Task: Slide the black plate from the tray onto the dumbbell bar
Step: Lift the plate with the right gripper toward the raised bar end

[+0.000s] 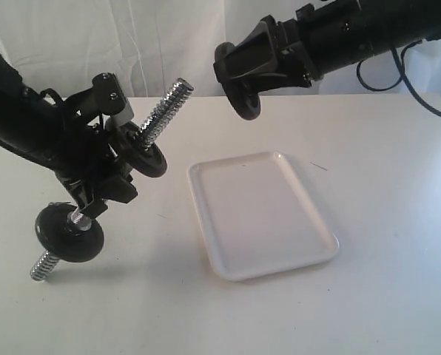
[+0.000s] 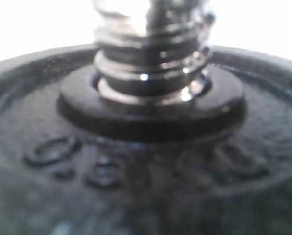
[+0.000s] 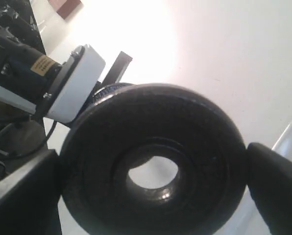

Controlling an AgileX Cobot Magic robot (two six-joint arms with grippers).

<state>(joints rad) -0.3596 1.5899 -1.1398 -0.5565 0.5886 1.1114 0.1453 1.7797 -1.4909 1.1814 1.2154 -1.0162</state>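
Observation:
My right gripper (image 1: 244,87) holds the black plate (image 1: 241,83) on edge in the air, above and beyond the tray's far left corner. In the right wrist view its fingers (image 3: 276,183) press on both rims of the black plate (image 3: 200,147), whose centre hole is open. The white tray (image 1: 261,214) lies bare. My left gripper (image 1: 95,188) grips the dumbbell bar (image 1: 165,107), tilted with its free threaded end pointing up towards the held plate. A flat black disc (image 1: 143,151) sits on the bar above the grip. The left wrist view shows this disc (image 2: 136,171) and the bar's thread (image 2: 151,58) close up.
A thicker, rounded black disc (image 1: 69,233) sits near the bar's lower threaded end (image 1: 41,265), close to the white table (image 1: 368,310). A cable (image 1: 420,89) hangs behind the right arm. A white curtain closes the back.

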